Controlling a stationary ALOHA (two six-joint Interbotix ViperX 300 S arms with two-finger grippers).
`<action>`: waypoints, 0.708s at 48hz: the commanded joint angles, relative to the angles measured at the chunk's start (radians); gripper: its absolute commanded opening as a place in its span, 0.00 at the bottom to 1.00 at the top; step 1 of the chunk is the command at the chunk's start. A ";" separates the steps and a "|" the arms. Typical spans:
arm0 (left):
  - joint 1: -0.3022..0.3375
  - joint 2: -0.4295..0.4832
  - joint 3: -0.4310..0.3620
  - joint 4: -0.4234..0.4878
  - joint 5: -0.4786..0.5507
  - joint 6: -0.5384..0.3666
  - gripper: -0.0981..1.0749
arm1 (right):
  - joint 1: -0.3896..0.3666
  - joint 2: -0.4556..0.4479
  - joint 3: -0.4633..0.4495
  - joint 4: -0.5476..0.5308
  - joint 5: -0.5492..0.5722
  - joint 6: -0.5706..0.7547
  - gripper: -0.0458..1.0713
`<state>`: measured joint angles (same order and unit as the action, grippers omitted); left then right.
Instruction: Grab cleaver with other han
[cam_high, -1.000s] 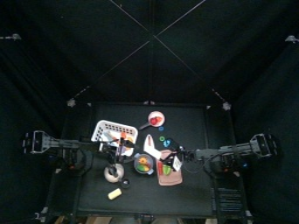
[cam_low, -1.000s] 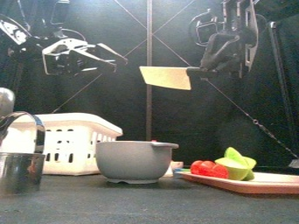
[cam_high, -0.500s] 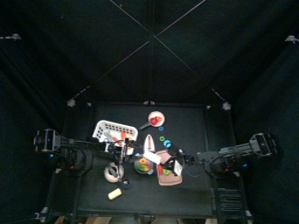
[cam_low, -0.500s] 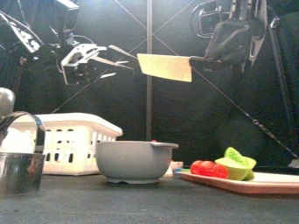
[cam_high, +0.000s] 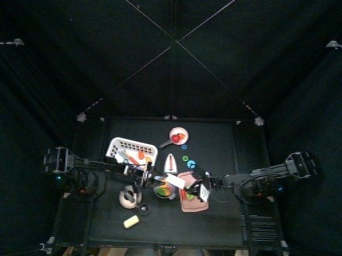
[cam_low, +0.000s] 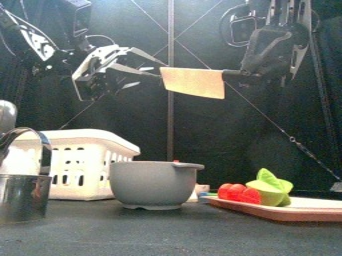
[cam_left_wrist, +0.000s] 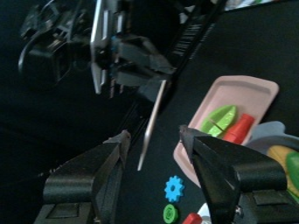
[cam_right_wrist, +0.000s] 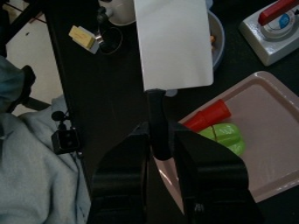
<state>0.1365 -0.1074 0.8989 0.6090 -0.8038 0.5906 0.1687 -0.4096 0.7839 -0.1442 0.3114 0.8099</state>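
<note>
The cleaver hangs high above the table, its wide pale blade pointing left. My right gripper is shut on its dark handle; in the right wrist view the handle runs between the jaws and the blade stretches beyond. My left gripper is open, its fingers just left of the blade's free end, not closed on it. In the left wrist view the cleaver shows edge-on as a thin line between my open jaws. From above, the cleaver lies between both arms.
Below stand a white basket, a grey bowl, a metal cup and a pink cutting board with red and green vegetable pieces. A yellow piece lies near the table's front left.
My left gripper has moved right, up to the blade's free end. The right gripper has shifted the cleaver slightly while still holding it.
</note>
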 joint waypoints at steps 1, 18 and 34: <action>0.002 -0.005 -0.029 0.037 0.002 0.000 0.82 | 0.003 -0.008 -0.011 0.008 -0.009 -0.002 0.38; 0.017 0.038 -0.063 0.081 0.006 0.003 0.80 | 0.006 0.006 -0.006 0.012 -0.009 -0.002 0.38; 0.038 0.067 -0.083 0.109 0.006 0.002 0.57 | 0.014 0.014 0.000 0.023 -0.009 -0.002 0.38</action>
<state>0.1703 -0.0337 0.8406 0.7179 -0.7931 0.5921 0.1810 -0.3866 0.7946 -0.1227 0.3114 0.8099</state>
